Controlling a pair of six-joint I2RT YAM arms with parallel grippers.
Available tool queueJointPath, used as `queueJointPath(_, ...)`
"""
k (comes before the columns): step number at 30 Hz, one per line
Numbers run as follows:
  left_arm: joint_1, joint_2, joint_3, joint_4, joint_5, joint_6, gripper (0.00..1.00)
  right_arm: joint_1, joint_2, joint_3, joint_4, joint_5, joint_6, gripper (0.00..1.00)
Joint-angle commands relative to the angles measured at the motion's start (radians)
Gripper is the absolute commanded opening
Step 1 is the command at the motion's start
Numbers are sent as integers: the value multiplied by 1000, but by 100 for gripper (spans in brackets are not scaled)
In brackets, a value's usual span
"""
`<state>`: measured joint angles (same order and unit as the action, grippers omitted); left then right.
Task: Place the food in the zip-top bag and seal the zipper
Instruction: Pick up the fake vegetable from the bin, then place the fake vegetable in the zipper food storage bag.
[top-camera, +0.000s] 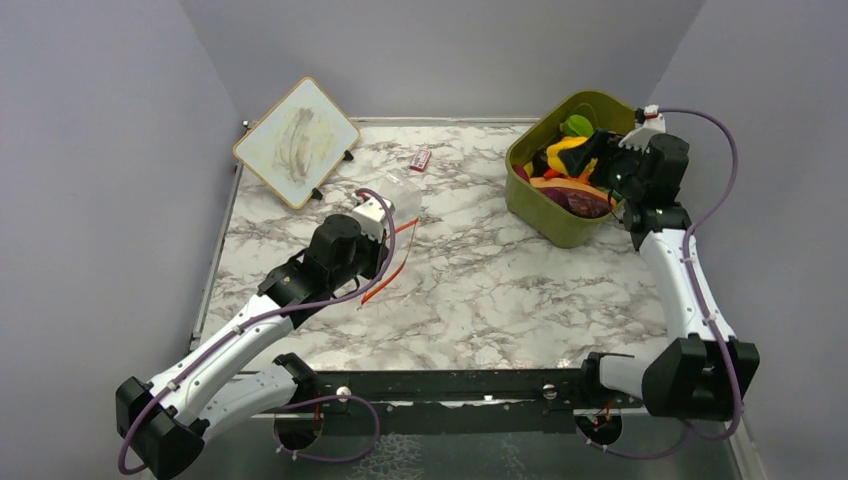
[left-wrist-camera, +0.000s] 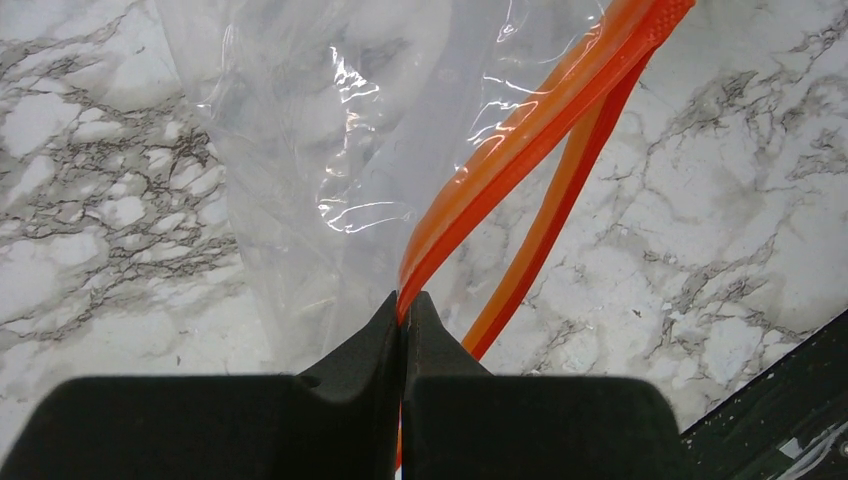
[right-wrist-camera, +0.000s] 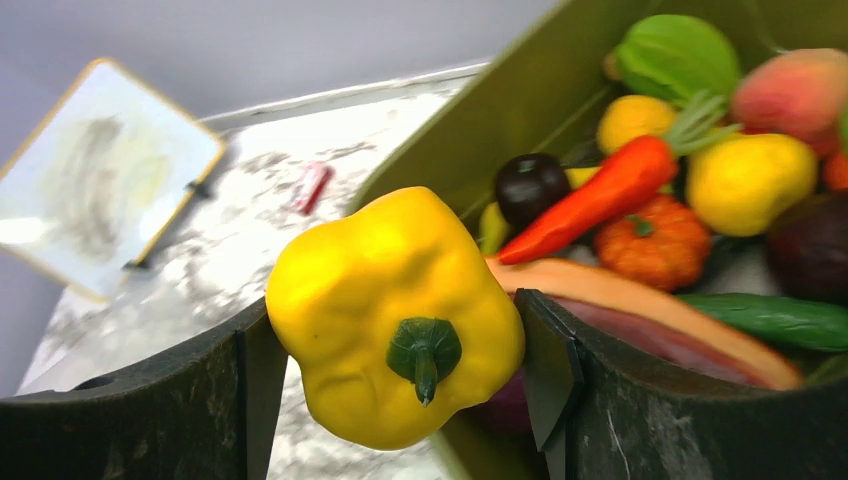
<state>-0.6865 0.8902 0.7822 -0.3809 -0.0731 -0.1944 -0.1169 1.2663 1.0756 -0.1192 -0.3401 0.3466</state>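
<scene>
My left gripper is shut on one lip of the orange-red zipper of the clear zip-top bag, which is held up over the marble table. The other zipper lip hangs apart from it, so the mouth is open; the zipper also shows in the top view. My right gripper is over the olive-green tub and is shut on a yellow toy pepper, which also shows in the top view. More toy food lies in the tub: a red chili, a pumpkin, a lemon.
A framed white board leans at the back left. A small red-white packet lies on the table near the back wall. Grey walls close in the table on three sides. A black rail runs along the near edge.
</scene>
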Motion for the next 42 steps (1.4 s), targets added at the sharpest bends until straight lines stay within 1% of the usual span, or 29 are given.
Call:
queueJointPath(1,7,23,45,29,28,-58,0,42,-136,-57,-57,-115,36,47)
queueJointPath(8,7,62,55,54,42,-118,0,76,-356,-151,-82,-239,95,47)
queueJointPath(13,7,90,64,75,59,-149,0,87,-454,-209,-84,-317,157,47)
queueJointPath(16,7,110,72,85,72,-163,0,97,-466,-240,-75,-329,166,46)
queueJointPath(20,7,134,85,94,87,-179,0,130,-427,-250,-99,-349,162,46)
queueJointPath(27,7,160,107,95,106,-206,0,280,-427,-265,-66,-328,199,46)
queueJointPath(31,7,173,120,97,121,-220,0,351,-435,-300,-16,-307,240,45)
queueJointPath(35,7,181,126,103,117,-235,0,437,-406,-316,22,-274,265,45)
queueJointPath(38,6,185,130,103,107,-242,0,539,-370,-308,46,-218,276,45)
queueJointPath(42,7,198,149,92,137,-249,0,689,-313,-295,107,-142,299,45)
